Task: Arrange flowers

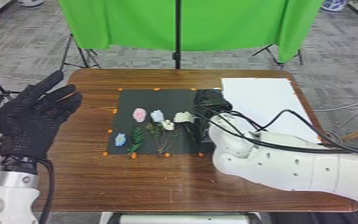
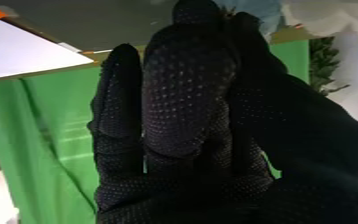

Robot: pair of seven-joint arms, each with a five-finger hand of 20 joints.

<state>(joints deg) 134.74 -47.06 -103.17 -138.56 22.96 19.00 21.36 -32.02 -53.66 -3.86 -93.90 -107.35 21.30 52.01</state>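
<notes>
In the head view, my left hand [image 1: 38,115] is open, with straight fingers, left of the dark mat [image 1: 180,146]. My right hand [image 1: 213,105] is over the mat's right part, close beside a white flower [image 1: 183,117]. Left of that flower lie a small cream flower [image 1: 167,125], a pale blue-white flower [image 1: 157,116], a pink flower [image 1: 139,115] and a blue flower [image 1: 120,139]. The right wrist view has my right hand [image 2: 189,95] near a pale blue bloom [image 2: 259,12] and a white bloom [image 2: 331,16]. Whether it holds a stem is unclear.
A white sheet [image 1: 262,100] lies on the brown table [image 1: 91,180] at the back right. Orange pieces [image 1: 134,155] line the mat's edges. Black cables [image 1: 282,143] run over my right arm. A green cloth [image 1: 131,27] hangs behind the table.
</notes>
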